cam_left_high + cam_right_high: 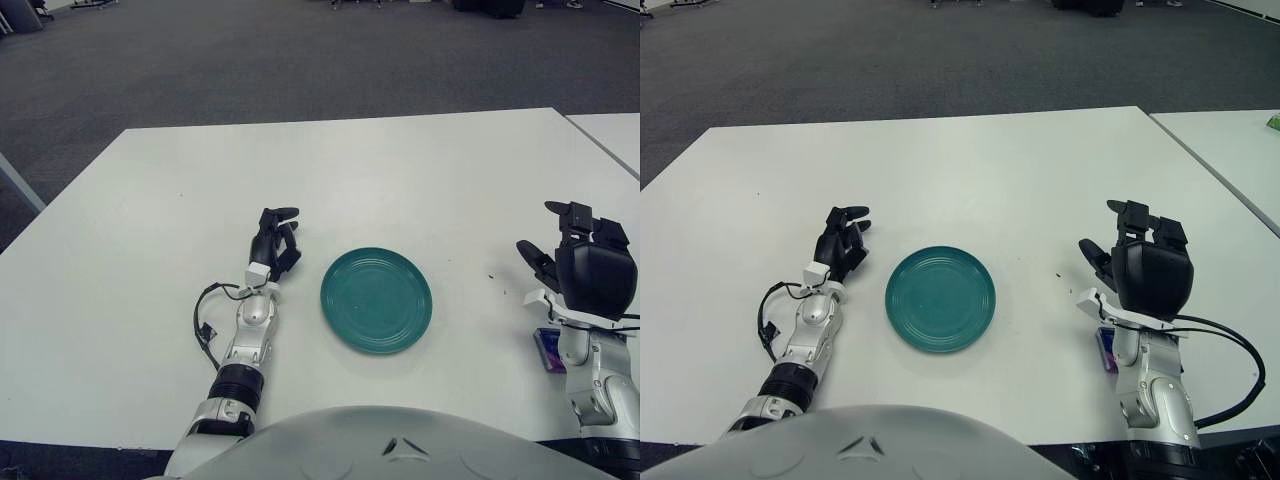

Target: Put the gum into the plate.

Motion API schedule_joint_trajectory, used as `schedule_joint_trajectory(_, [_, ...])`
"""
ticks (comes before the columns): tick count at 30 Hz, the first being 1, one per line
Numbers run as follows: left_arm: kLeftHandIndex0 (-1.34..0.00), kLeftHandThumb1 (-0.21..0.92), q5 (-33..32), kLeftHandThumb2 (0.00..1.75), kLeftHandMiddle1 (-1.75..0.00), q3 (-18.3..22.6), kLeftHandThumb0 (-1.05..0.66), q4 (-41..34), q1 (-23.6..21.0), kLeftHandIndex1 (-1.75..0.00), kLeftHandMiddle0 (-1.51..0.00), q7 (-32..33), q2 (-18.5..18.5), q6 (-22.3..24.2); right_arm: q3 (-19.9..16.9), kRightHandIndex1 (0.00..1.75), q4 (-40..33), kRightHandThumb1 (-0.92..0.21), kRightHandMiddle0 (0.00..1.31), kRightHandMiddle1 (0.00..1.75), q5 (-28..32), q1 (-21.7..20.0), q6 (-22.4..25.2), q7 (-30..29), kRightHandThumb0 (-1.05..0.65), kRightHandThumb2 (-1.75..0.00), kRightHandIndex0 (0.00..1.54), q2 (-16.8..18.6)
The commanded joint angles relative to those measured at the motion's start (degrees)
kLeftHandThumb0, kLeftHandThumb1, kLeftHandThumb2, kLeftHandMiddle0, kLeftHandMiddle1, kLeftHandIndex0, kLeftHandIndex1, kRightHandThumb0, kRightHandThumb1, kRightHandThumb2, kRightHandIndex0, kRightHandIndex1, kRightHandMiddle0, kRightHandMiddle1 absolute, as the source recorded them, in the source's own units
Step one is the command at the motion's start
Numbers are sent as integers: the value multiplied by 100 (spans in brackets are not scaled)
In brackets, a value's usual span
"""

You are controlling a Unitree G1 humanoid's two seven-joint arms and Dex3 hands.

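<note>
A teal plate (376, 300) lies on the white table (350, 170), near its front edge. The gum (548, 349) is a small purple-blue pack flat on the table to the right of the plate, and my right wrist hides most of it. My right hand (565, 235) is held upright just above and behind the gum. Its fingers are spread and hold nothing. My left hand (277, 232) shows just left of the plate with its fingers relaxed and empty.
A loop of black cable (203, 320) hangs beside my left forearm. A second white table (1230, 140) stands to the right across a narrow gap. Dark carpet surrounds both tables. A tiny dark speck (492, 277) sits between the plate and my right hand.
</note>
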Motion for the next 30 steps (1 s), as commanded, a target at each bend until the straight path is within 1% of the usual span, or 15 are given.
schedule_joint_trajectory(1, [-23, 92, 10, 95, -99, 39, -73, 449, 161, -120, -29, 31, -8, 99, 70, 61, -123, -92, 0, 106, 41, -44, -39, -14, -75, -51, 36, -105])
schedule_joint_trajectory(3, [-22, 92, 15, 95, -97, 3, -73, 356, 229, -119, -30, -6, -39, 56, 96, 63, -185, -92, 0, 107, 33, -28, -46, -4, -75, -50, 38, -128])
schedule_joint_trajectory(11, [-22, 92, -27, 96, -96, -16, -74, 349, 229, -119, -31, -100, -44, 137, 135, 70, -365, -92, 0, 109, 44, 128, -32, 155, -74, -46, 37, -226])
schedule_joint_trajectory(16, [-22, 92, -85, 95, -97, 25, -74, 378, 218, -120, -31, -145, -46, 186, 169, 70, -350, -92, 0, 106, 28, 208, -4, 212, -74, -44, 36, -270])
schedule_joint_trajectory(21, [-22, 92, -29, 95, -95, 22, -74, 416, 187, -120, -30, -90, -36, 187, 203, 68, -331, -92, 0, 103, 14, 347, 6, 195, -75, -48, 34, -258])
schedule_joint_trajectory(26, [-19, 92, 20, 95, -94, 30, -75, 468, 134, -119, -28, -11, -49, 135, 221, 67, -239, -92, 0, 101, 61, 400, -61, 102, -75, -48, 35, -263])
schedule_joint_trajectory(28, [-19, 92, 4, 96, -95, 32, -75, 477, 134, -119, -26, -33, -53, 110, 231, 67, -50, -92, 0, 100, 113, 333, -115, 41, -75, -48, 35, -298])
schedule_joint_trajectory(30, [-18, 92, -7, 96, -97, 33, -74, 478, 146, -120, -25, -47, -61, 69, 242, 66, 290, -92, 0, 99, 185, 135, -178, -24, -74, -47, 35, -368])
